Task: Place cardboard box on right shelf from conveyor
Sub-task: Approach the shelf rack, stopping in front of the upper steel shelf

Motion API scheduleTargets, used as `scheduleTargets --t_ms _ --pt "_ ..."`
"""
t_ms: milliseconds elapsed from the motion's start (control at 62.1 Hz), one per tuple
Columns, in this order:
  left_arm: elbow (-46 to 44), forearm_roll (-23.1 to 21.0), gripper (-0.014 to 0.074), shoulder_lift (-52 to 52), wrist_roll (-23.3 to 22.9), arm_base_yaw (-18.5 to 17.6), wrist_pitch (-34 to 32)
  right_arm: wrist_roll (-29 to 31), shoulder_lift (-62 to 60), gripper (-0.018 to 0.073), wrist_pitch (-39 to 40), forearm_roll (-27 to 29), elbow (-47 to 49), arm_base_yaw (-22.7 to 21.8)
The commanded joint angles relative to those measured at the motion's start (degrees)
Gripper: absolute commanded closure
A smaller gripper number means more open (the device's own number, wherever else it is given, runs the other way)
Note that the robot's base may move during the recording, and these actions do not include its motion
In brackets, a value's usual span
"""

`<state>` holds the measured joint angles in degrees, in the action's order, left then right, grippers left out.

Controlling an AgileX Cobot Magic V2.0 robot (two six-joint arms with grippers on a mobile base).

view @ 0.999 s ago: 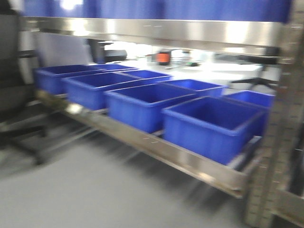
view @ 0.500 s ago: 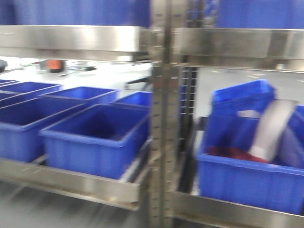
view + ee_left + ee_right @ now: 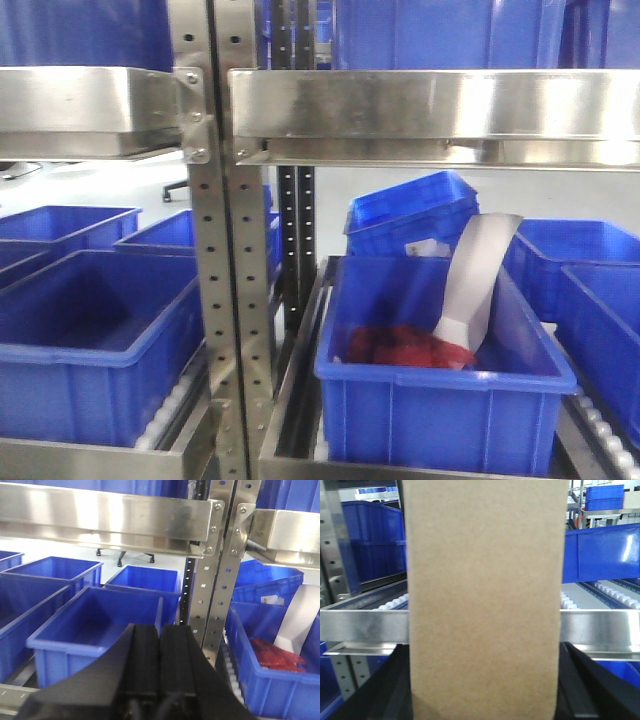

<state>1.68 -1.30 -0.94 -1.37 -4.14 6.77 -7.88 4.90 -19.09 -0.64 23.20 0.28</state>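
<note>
The plain tan cardboard box (image 3: 485, 580) fills the middle of the right wrist view, standing upright. My right gripper (image 3: 484, 685) is shut on it, one black finger (image 3: 390, 690) at each side of its lower part. Just behind the box runs the shiny steel front lip of the right shelf (image 3: 600, 627), with white rollers beyond it. In the front view the right shelf (image 3: 430, 105) shows as a steel lip to the right of a perforated upright (image 3: 215, 300). My left gripper (image 3: 160, 630) is shut and holds nothing, facing the shelving. The conveyor is out of view.
Blue plastic bins (image 3: 90, 340) line the lower level. One bin (image 3: 440, 390) right of the upright holds something red (image 3: 400, 345) and a leaning white sheet (image 3: 475, 275). More blue bins (image 3: 610, 550) stand on the roller level.
The front view has swung to the right along the shelving, from the row of empty blue bins to the perforated upright and the bin with red contents.
</note>
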Motion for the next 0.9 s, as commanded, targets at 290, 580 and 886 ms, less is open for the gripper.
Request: scheduleTargets --t_ms 290,580,886 --pt "0.6 0.1 0.0713 -0.4 -0.3 0.0 -5.0 0.2 0.8 0.0505 6.5 -0.7 1.7 -0.3" --pt "0.6 0.1 0.0713 -0.4 -0.3 0.0 -5.0 0.2 0.8 0.0505 6.5 -0.7 1.7 -0.3" --pt "0.6 0.1 0.0713 -0.4 -0.3 0.0 -5.0 0.2 0.8 0.0505 6.5 -0.7 1.7 -0.3"
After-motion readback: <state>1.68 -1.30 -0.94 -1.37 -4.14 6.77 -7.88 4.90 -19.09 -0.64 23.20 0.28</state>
